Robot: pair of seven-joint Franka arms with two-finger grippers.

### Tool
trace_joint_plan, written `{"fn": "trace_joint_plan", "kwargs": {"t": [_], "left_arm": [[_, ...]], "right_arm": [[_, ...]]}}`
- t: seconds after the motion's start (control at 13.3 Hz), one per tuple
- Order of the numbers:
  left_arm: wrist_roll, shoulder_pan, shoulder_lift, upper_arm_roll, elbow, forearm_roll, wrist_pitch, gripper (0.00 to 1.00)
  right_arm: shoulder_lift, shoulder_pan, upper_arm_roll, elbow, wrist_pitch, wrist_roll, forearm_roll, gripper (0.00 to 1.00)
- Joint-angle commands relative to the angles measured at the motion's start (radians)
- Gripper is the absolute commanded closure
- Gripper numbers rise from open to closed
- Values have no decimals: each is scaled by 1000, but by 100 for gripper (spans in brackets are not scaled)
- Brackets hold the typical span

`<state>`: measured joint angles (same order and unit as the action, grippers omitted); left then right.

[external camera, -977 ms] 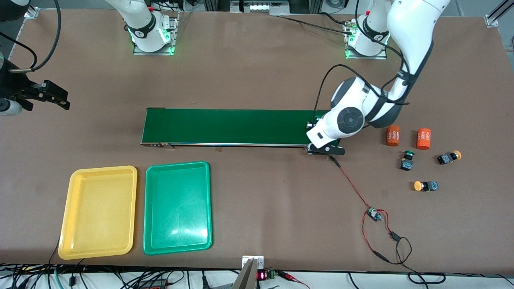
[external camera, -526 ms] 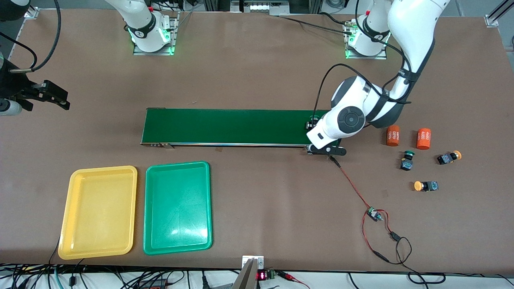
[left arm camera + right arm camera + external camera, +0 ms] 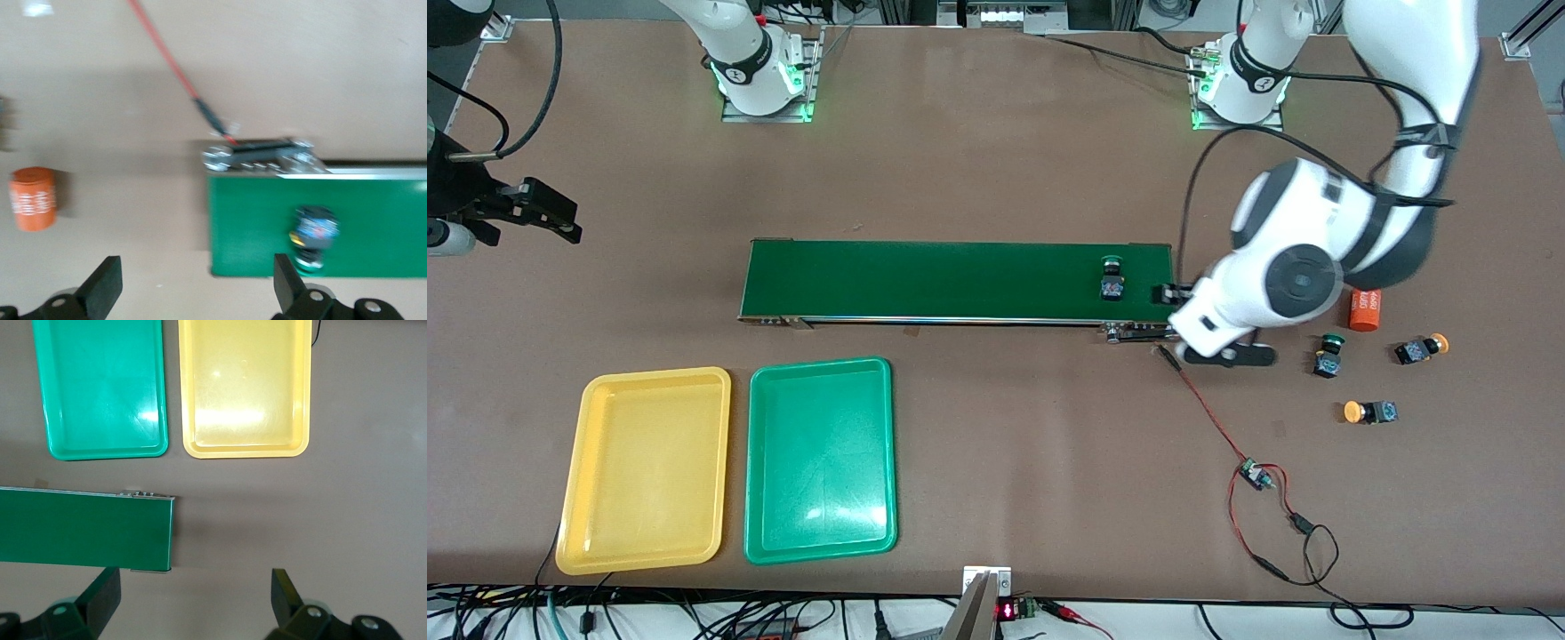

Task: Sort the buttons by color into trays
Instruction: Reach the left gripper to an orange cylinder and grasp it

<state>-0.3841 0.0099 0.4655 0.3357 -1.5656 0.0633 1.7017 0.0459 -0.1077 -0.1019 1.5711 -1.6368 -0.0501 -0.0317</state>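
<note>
A green-capped button (image 3: 1112, 277) (image 3: 312, 237) stands free on the dark-green conveyor belt (image 3: 960, 280) near the left arm's end. My left gripper (image 3: 195, 293) hangs open and empty over that belt end, one fingertip (image 3: 1164, 292) showing in the front view. Another green-capped button (image 3: 1329, 353) and two orange-capped buttons (image 3: 1421, 348) (image 3: 1370, 412) lie on the table at the left arm's end. The yellow tray (image 3: 645, 471) (image 3: 243, 387) and green tray (image 3: 821, 462) (image 3: 100, 387) sit side by side, both bare. My right gripper (image 3: 551, 213) (image 3: 193, 600) waits open above the right arm's end.
An orange cylinder (image 3: 1365, 308) (image 3: 33, 199) lies beside the buttons, partly covered by the left arm. A red wire with a small board (image 3: 1254, 476) runs from the belt's end toward the front camera. The belt's other end (image 3: 80, 527) lies below my right gripper.
My left gripper opened and let go of the green-capped button on the belt, then drew back toward the left arm's end. The right arm stayed still.
</note>
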Motion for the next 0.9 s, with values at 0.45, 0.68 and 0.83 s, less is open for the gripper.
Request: {"fn": "trace_joint_plan", "kwargs": {"t": [0.45,0.68,0.83], "left_arm": [[146,211,39,6,-177,154,-22,0],[273,285,30,8,-292,234,83,0],[304,294,13,8,-391,292,217,0]], "right_arm": [[-1,8,1,-3,6,-10,10,0],[-1,6,1,-3,3,-10,9,0],[-1,8,1,-3,0,-13,10,0]]}}
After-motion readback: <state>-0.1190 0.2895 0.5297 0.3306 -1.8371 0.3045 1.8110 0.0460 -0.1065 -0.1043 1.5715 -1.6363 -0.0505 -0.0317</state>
